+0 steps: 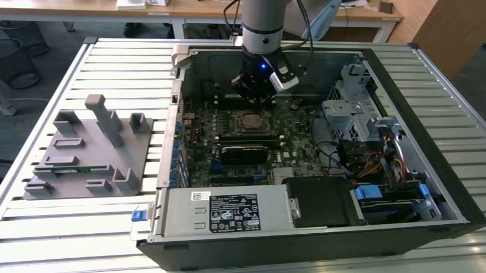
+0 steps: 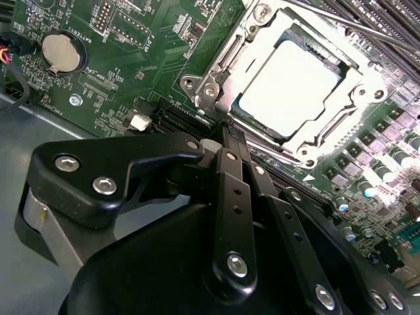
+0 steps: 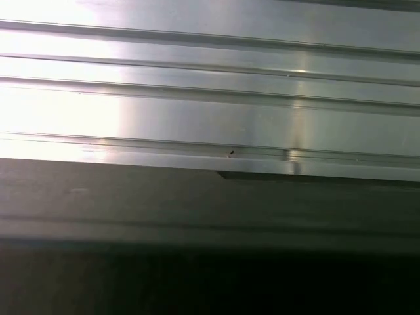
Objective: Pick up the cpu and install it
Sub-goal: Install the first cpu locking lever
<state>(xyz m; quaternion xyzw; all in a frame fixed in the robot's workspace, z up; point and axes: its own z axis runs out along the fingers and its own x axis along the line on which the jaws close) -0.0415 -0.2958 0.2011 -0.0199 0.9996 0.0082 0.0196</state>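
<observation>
The cpu point(image 1: 251, 121), a flat square chip with a silver-grey top, lies in the metal-framed socket point(image 1: 251, 113) on the green motherboard inside the open computer case. The second wrist view has the cpu point(image 2: 291, 86) seated within the socket frame point(image 2: 209, 92). My gripper point(image 1: 256, 98) hangs above the board just behind the socket, toward the case's rear wall. In the second wrist view its black fingers point(image 2: 231, 172) come together at the tips beside the socket corner, with nothing between them.
On the slatted table at the exterior view's left stands a grey fixture point(image 1: 91, 151) with a green memory stick point(image 1: 76, 169). The case holds a black block point(image 1: 243, 152), a power supply point(image 1: 227, 211) and a drive cage point(image 1: 353, 114). A coin battery point(image 2: 60, 52) sits on the board.
</observation>
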